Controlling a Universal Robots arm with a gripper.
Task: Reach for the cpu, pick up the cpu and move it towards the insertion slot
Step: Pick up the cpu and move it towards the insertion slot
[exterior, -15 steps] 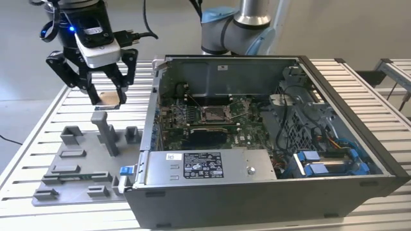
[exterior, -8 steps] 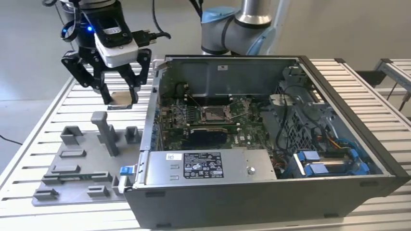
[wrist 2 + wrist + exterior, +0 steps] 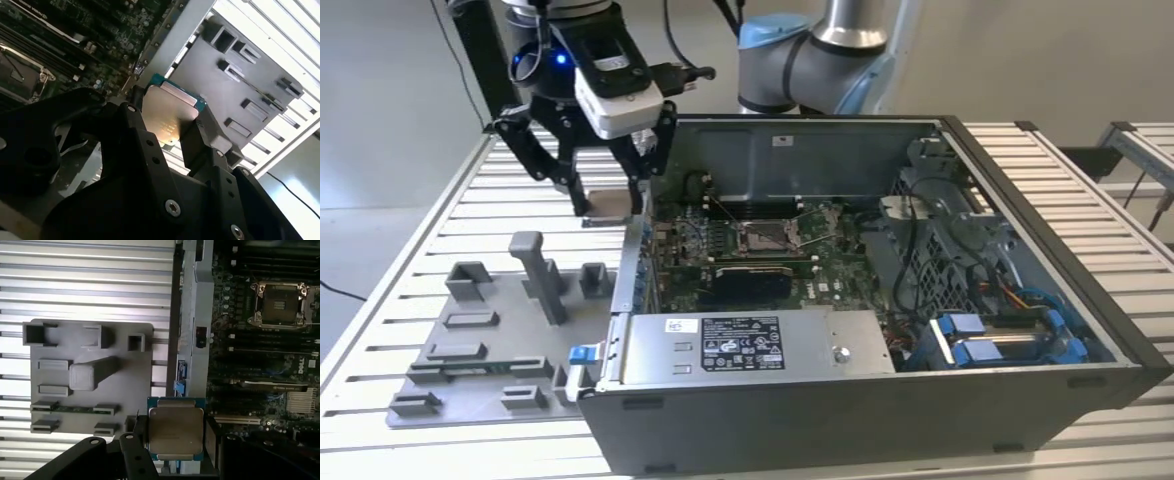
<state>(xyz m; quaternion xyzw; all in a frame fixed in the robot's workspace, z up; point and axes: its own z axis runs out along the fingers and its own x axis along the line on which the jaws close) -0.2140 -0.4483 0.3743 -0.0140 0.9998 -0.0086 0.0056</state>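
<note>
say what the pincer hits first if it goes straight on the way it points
Likely the case's side wall, or the table slats beside it; the pincer, shut on the chip, hangs over that edge. Depth is unclear.

You work in a robotics lab or workshop: a desk (image 3: 414,240) of slotted aluminium profiles carries an opened computer case (image 3: 854,420) with a bare motherboard (image 3: 720,250) and a grey fixture tray (image 3: 487,350). An industrial robot arm (image 3: 821,45) stands at its far edge, and the floor (image 3: 387,100) is plain grey.
</note>
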